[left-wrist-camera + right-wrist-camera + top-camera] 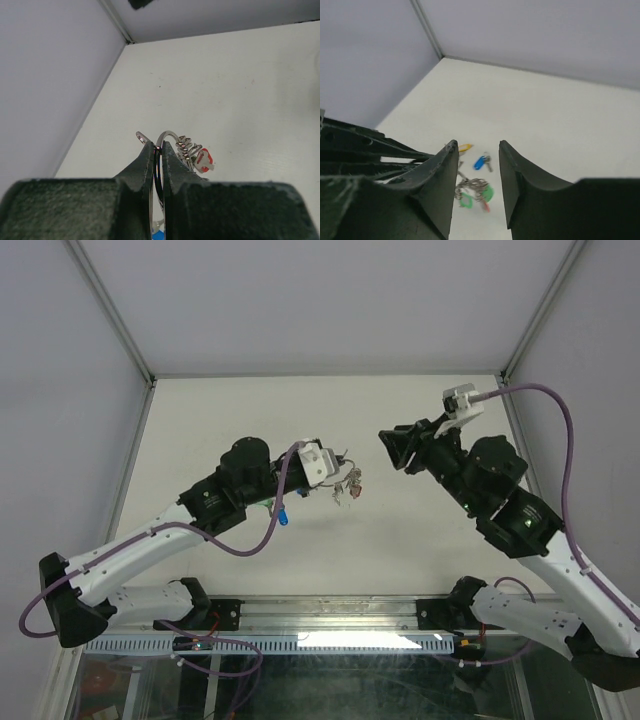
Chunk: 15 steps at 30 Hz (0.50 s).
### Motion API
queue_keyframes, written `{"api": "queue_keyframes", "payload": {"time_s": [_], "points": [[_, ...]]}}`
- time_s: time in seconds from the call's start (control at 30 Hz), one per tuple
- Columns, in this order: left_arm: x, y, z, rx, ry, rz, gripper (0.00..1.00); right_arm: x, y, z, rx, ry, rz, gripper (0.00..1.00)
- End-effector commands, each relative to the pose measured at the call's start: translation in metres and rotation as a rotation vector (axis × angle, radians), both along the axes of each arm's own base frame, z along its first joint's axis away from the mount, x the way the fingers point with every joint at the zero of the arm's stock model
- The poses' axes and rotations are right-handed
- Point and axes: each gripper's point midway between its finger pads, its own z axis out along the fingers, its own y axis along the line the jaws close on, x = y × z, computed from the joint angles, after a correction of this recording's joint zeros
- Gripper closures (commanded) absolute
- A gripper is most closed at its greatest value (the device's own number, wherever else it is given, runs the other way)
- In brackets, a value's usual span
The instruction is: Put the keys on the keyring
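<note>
One white table [250,420] lies under everything. Over its middle the left gripper [157,148] is pressed together on the keyring [169,132], pinching the wire. The right gripper [476,146] stands spread with nothing in it, well apart to the keyring's right in the top view. Only the left wrist view shows the pinch itself, with silver keys [186,146] and a red cap [205,160] strung just right of it. The right wrist view shows, blurred, a yellow key [465,147], a blue key [480,162] and green caps [465,201] near the keyring. Whether these hang or lie on the table, I cannot tell.
</note>
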Motion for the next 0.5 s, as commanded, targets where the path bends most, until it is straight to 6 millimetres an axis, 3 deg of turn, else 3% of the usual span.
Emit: {"api": "queue_keyframes", "payload": {"time_s": [0.0, 0.1, 0.33, 0.47], "points": [[0.001, 0.010, 0.044, -0.088, -0.185, 0.031, 1.00, -0.004, 0.023, -0.012, 0.363, 0.378, -0.037, 0.59], [-0.001, 0.010, 0.039, -0.063, -0.219, 0.042, 1.00, -0.002, 0.041, -0.012, 0.486, 0.458, -0.003, 0.60], [-0.009, 0.000, 0.018, 0.031, -0.335, 0.086, 1.00, 0.007, 0.053, -0.026, 0.602, 0.592, -0.029, 0.60], [-0.012, -0.004, 0.014, 0.049, -0.385, 0.114, 1.00, 0.010, 0.053, -0.044, 0.605, 0.642, -0.065, 0.61]]}}
